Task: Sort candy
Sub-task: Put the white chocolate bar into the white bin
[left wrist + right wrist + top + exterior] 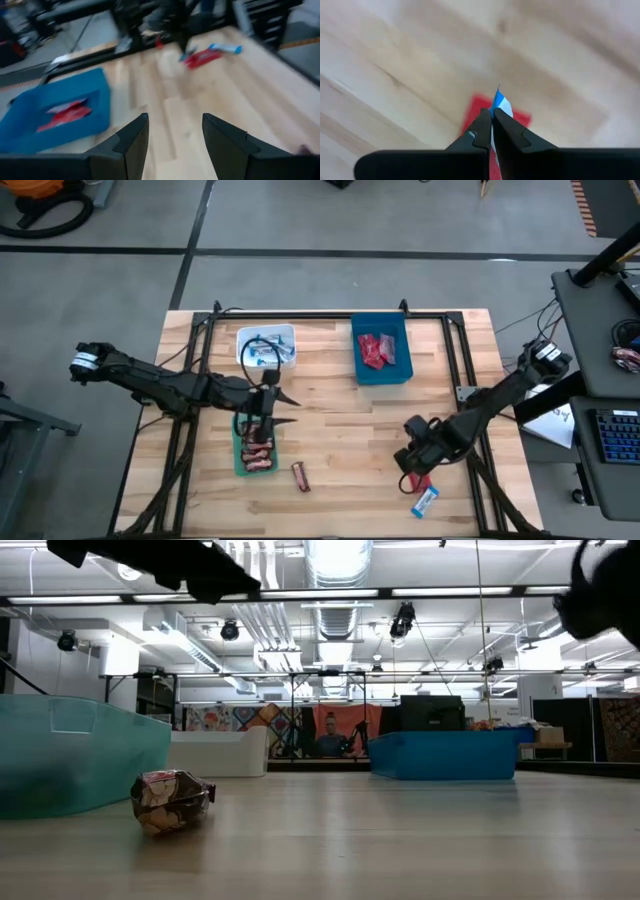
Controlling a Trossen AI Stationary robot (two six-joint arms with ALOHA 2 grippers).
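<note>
My left gripper (284, 410) (175, 131) is open and hovers over the far end of the green bin (238, 463), which holds dark maroon bars (257, 456). My right gripper (411, 463) (492, 116) is shut on a blue-and-white bar (500, 100), near the table's right front. A red packet (419, 483) (475, 107) lies flat on the table right under it. Another blue-and-white bar (425, 501) (226, 48) lies beside that packet. A loose maroon bar (300, 476) (170, 802) rests on the wood just right of the green bin. My right gripper pinches the blue-and-white bar's wrapper between its two fingertips; only a pointed end (499, 96) sticks out past them. The fingers point down at the table. The fingers hide the rest of the bar, which appears lifted above the red packet.
A white bin (266, 347) with blue-and-white bars stands at the far left, and a blue bin (381, 370) (30, 115) with red packets stands at the far middle. Bare wood lies between the bins and the right gripper. A black frame rail (300, 315) runs along the far edge.
</note>
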